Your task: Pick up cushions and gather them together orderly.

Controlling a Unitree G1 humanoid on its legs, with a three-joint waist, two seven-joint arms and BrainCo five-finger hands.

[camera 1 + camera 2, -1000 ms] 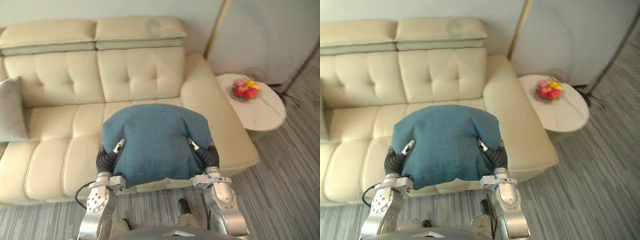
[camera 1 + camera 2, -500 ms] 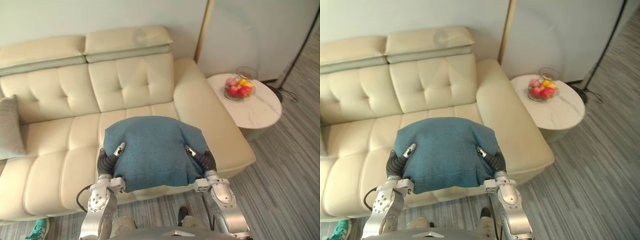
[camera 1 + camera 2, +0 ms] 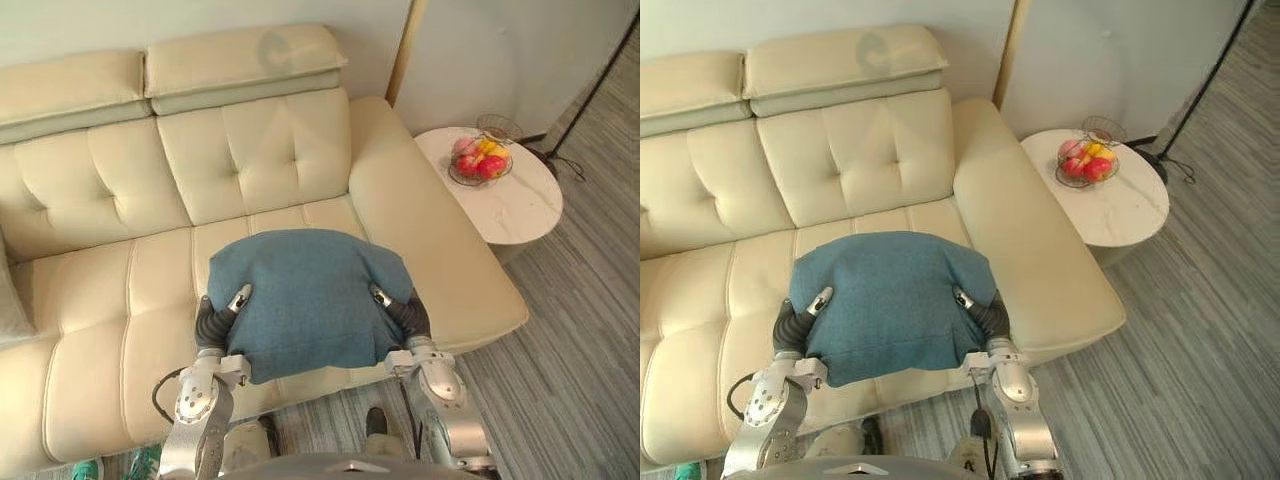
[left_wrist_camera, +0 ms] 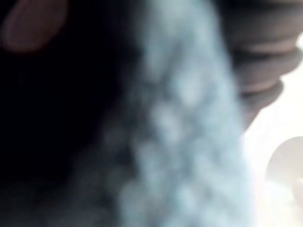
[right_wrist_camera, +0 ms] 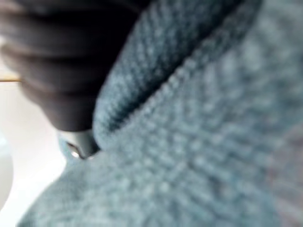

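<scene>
Step in hand: carry of the blue woven-fabric cushion (image 3: pixel 305 295) toward the gathering place; judged mid-task, with nothing placed yet.
Cushion location: off the seat, held flat between both hands, over the front edge of the cream tufted leather sofa (image 3: pixel 120 290).
Left hand (image 3: pixel 222 312): at the cushion's 9 o'clock edge. One silver-tipped digit lies on the top face and the other fingers are hidden beneath, so the hold reads as a pinch on the cloth.
Right hand (image 3: pixel 398 308): at the 3 o'clock edge, with the same hold. Its wrist view shows cloth bunched against the ribbed cover.
Likely destination: a pale grey cushion (image 3: pixel 8 305) shows as a sliver at 9 o'clock on the sofa. Setting the blue one beside it would gather the pair.
Procedure: move both arms together at equal height, so the cushion neither sags nor twists.
Procedure: hold the pinch until the underside rests fully on the seat, then release both sides at once.
Alignment: bring one edge parallel to the backrest and touching the grey cushion, not overlapping it.
Handling: the soft filling yields, so a one-sided squeeze would let the far edge slip.
Hazard: the round white marble side table (image 3: pixel 510 205) with its wire bowl of fruit (image 3: pixel 478 160) stands at 2 o'clock, well apart; direct the swing away from it.
</scene>
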